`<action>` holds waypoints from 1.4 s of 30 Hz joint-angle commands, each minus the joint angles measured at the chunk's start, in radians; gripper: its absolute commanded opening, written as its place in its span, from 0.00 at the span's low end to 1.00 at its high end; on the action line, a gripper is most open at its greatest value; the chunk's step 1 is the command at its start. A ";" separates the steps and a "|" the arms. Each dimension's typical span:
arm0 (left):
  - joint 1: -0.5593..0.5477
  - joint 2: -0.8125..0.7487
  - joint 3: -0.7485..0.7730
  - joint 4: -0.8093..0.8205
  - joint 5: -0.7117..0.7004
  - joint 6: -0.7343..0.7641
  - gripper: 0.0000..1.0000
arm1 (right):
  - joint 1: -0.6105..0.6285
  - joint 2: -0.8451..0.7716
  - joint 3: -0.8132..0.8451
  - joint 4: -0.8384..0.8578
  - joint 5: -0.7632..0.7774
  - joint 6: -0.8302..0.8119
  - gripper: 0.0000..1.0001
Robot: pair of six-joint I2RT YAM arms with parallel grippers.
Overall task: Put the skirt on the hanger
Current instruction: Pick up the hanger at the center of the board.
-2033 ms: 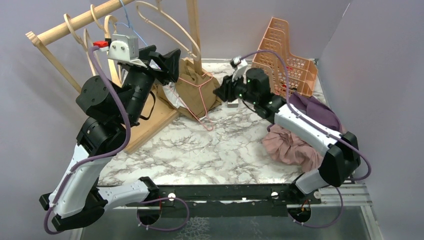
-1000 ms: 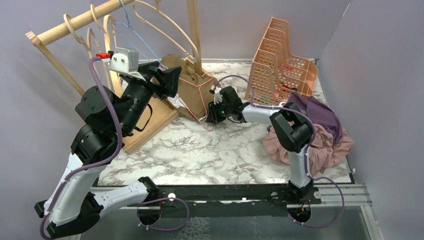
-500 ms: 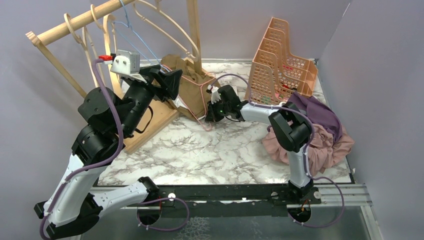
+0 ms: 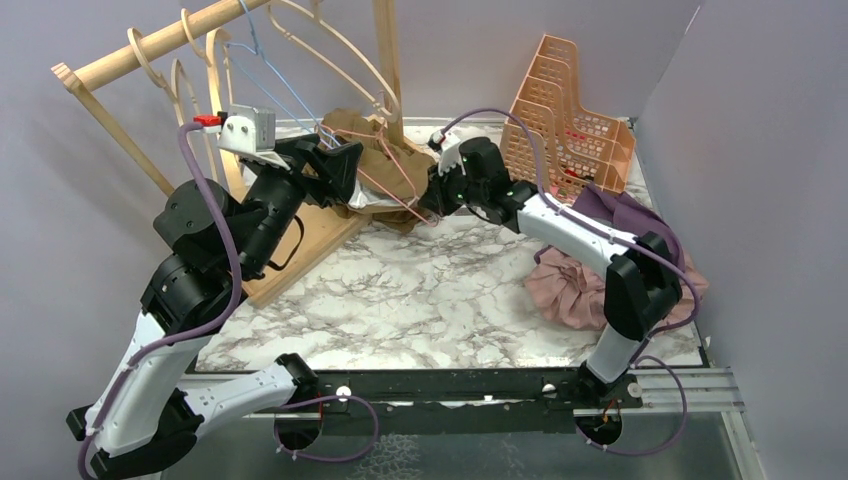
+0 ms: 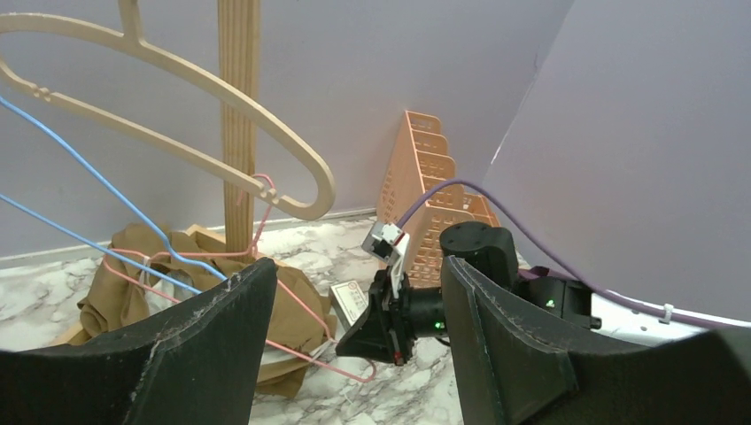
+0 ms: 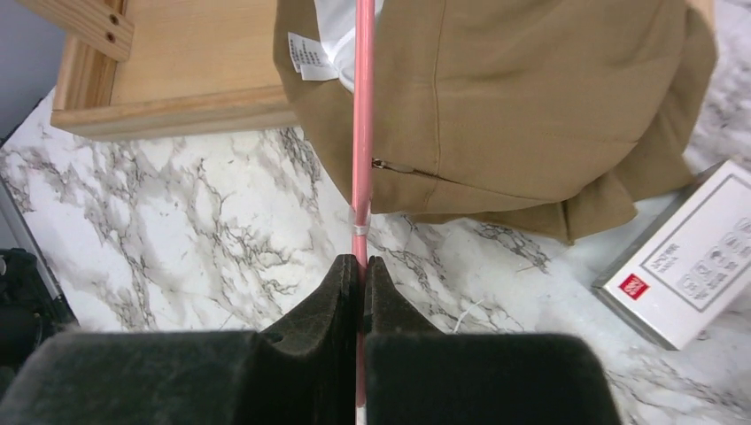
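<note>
The left gripper (image 5: 359, 266) fills the lower edge of the view, its jaws standing wide apart with nothing between them. A tan skirt (image 5: 124, 274) lies heaped on the marble counter (image 5: 328, 243) at the foot of a wooden post (image 5: 239, 115). A pink wire hanger (image 5: 305, 310) runs across the skirt, with its hook raised beside the post. A blue wire hanger (image 5: 80, 164) slants down toward the skirt, and a wooden hanger (image 5: 177, 80) hangs above. The right gripper (image 5: 354, 341) sits low, just beside the skirt and near the pink wire's lower corner; its closed jaws hold the wire. A small white box (image 5: 348, 303) lies just behind it. An orange file rack (image 5: 425, 186) stands by the back wall.
</note>
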 commanded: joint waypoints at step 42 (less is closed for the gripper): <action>0.000 0.244 -0.156 0.227 0.230 -0.536 0.63 | 0.000 -0.648 -0.345 0.331 0.338 -0.111 0.01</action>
